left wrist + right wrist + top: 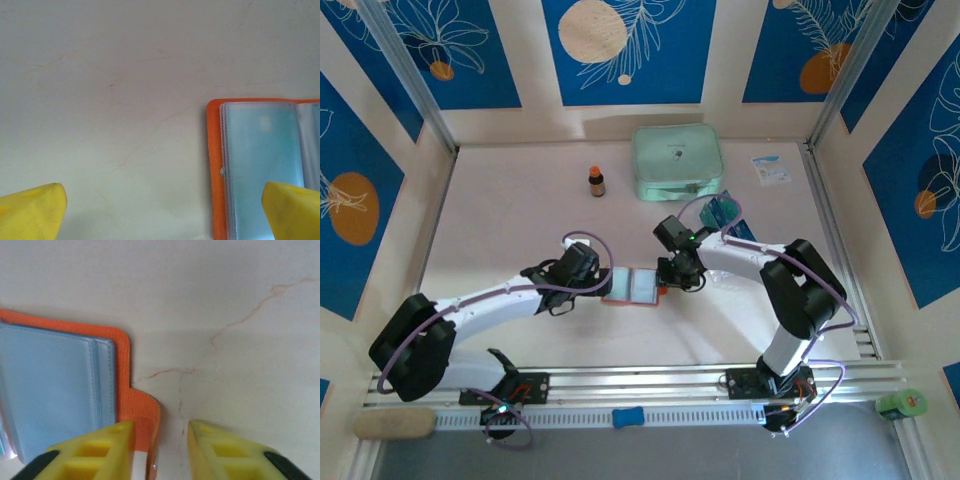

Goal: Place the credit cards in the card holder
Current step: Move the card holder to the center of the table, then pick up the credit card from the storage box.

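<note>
Seen from above, the card holder lies open near the middle of the table, a little toward the near edge. The left gripper is at its left side and the right gripper at its right. The credit cards sit in a loose stack well apart from the holder, toward the right edge, just beyond the right forearm. Neither gripper carries a card. The likely hazard here is that forearm: a careless swing toward the stack could brush the cards and scatter them.

In the left wrist view the fingers stand wide apart. One is over bare table, the other over the holder's clear sleeves. I cannot tell whether that finger touches the sleeve. If it comes down on one side alone, it could shove the light holder across the smooth top or crease a sleeve.

In the right wrist view the fingers are partly apart. The holder's orange tab lies in the gap, against the finger nearer the sleeves and clear of the other, so nothing is clamped. A closure here would catch only the tab's edge. A pull on so small a hold could let it slip, drag the holder, or fold the cover shut over the empty sleeves.
</note>
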Controlling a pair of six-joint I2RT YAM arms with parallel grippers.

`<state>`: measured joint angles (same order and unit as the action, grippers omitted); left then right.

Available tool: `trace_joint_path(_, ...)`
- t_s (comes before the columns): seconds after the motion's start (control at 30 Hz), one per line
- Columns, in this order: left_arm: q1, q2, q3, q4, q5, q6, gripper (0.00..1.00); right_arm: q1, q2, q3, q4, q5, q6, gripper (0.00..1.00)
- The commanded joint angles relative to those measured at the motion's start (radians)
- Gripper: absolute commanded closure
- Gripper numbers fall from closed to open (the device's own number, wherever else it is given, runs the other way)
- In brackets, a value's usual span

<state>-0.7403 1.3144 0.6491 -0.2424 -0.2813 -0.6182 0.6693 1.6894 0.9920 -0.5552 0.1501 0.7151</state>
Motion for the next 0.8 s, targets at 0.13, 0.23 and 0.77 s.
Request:
trace_joint_path(0.13,0.009,0.006,0.026,0.006,0.016,0.018,0.0,-0.053,-0.125,0.076,-0.103,-0.009,-0.064,0.54)
trace_joint_path(0.23,0.009,0.005,0.027,0.006,0.018,0.019,0.0,-0.091,-0.167,0.126,-0.163,0.029,-0.102,0.54)
trace_joint_path(0.77,0.009,0.008,0.021,0.014,0.032,0.013,0.0,-0.354,-0.128,0.318,-0.383,0.388,-0.288,0.59)
